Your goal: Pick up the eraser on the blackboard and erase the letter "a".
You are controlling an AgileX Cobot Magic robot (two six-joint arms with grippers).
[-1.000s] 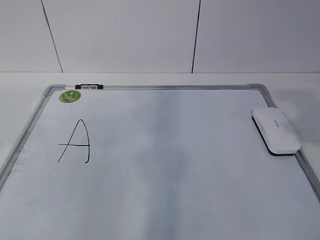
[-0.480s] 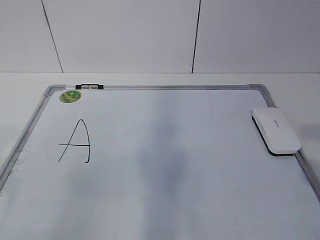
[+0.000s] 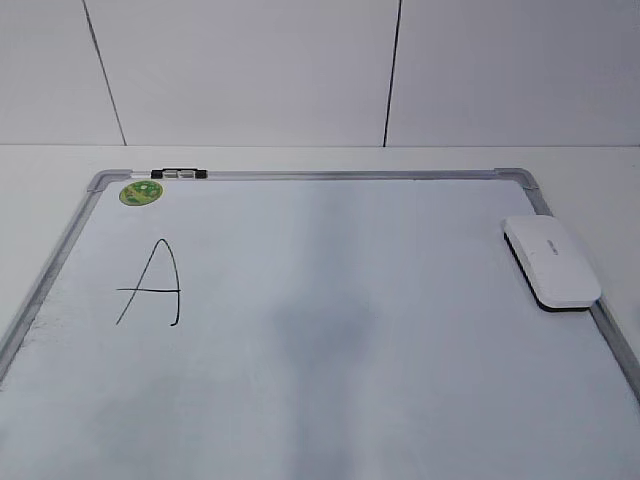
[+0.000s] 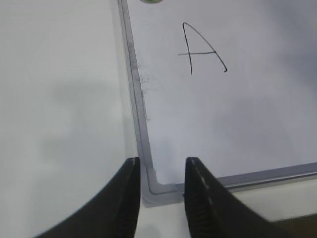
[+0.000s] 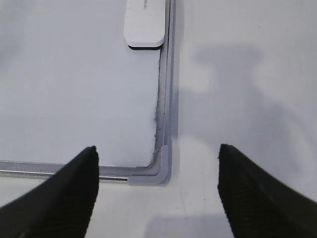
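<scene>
The blackboard point(image 3: 400, 330) is a white board with a grey frame, lying flat. The white eraser point(image 3: 551, 261) rests on it by the right frame edge and also shows at the top of the right wrist view point(image 5: 144, 22). A large capital "A" point(image 3: 150, 283) is drawn at the left, also seen in the left wrist view point(image 4: 200, 48). No small lowercase "a" shows in any view. My left gripper point(image 4: 162, 163) is open and empty above the board's near left corner. My right gripper point(image 5: 157, 148) is wide open and empty above the near right corner, well short of the eraser.
A green round sticker point(image 3: 140, 192) and a small black-and-silver clip point(image 3: 178, 174) sit at the board's far left corner. A white table point(image 3: 590, 165) surrounds the board, with a panelled white wall point(image 3: 250, 70) behind. Neither arm shows in the exterior view.
Only the faint grey shadows on the board and table have changed. The eraser and the "A" have not moved.
</scene>
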